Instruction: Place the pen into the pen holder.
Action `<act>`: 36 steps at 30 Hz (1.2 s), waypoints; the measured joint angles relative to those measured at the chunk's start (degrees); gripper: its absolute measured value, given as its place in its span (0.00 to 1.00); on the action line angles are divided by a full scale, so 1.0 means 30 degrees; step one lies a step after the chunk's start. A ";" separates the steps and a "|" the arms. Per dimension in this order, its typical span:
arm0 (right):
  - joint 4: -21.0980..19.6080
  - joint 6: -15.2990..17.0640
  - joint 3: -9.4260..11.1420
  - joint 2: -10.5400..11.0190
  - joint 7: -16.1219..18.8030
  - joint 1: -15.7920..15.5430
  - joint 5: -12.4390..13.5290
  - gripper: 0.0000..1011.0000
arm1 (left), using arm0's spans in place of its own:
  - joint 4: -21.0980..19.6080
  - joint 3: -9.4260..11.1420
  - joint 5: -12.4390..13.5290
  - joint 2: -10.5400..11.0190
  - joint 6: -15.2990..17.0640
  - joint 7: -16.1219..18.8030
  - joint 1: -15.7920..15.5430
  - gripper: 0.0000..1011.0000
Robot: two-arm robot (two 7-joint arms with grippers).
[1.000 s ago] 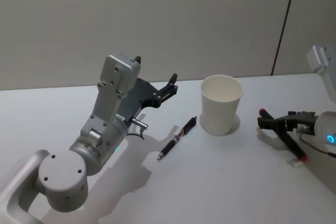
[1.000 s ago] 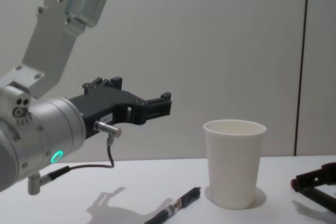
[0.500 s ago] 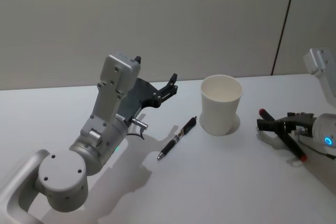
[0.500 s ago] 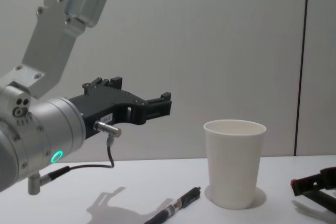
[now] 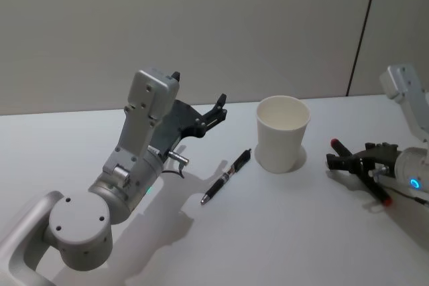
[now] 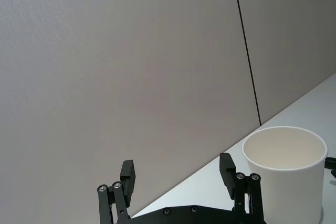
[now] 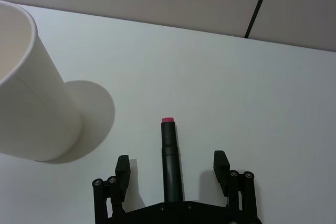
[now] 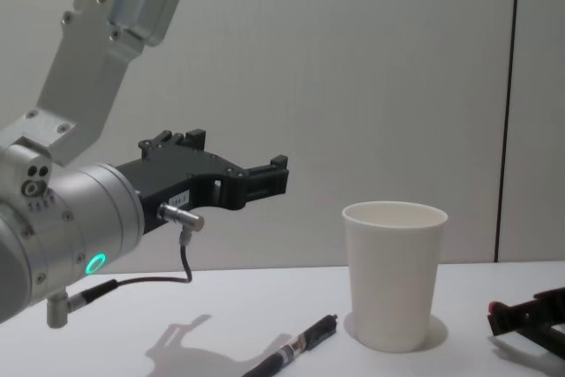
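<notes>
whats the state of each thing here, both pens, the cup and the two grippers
left gripper: open, raised above the table, holding nothing
right gripper: open, low at the table, straddling the red-tipped pen
pen holder: upright on the table, looks empty
black pen: lying flat left of the pen holder, untouched
red-tipped pen: lying right of the pen holder between the right gripper's fingers, not gripped

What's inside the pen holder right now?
Nothing visible: the pen holder shows bare white inner wall, nothing poking above its rim. Its bottom is hidden by the near wall. The pen lies on the table beside it.
</notes>
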 joint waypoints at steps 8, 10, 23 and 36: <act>0.0112 -0.0323 -0.0192 -0.0042 0.0199 0.0002 -0.0591 0.99 | 0.0000 0.0001 0.0000 0.0000 0.0000 0.0000 0.0000 0.99; 0.0140 -0.0388 -0.0238 -0.0055 0.0243 0.0006 -0.0710 0.99 | 0.0000 0.0000 0.0000 -0.0001 0.0000 -0.0001 0.0000 0.99; 0.0229 -0.0591 -0.0368 -0.0089 0.0381 0.0027 -0.1082 0.81 | 0.0000 0.0001 -0.0001 0.0001 0.0000 0.0000 0.0000 0.99; 0.0260 -0.0662 -0.0407 -0.0109 0.0430 0.0041 -0.1209 0.39 | 0.0000 0.0000 0.0000 0.0000 0.0000 0.0000 0.0000 0.99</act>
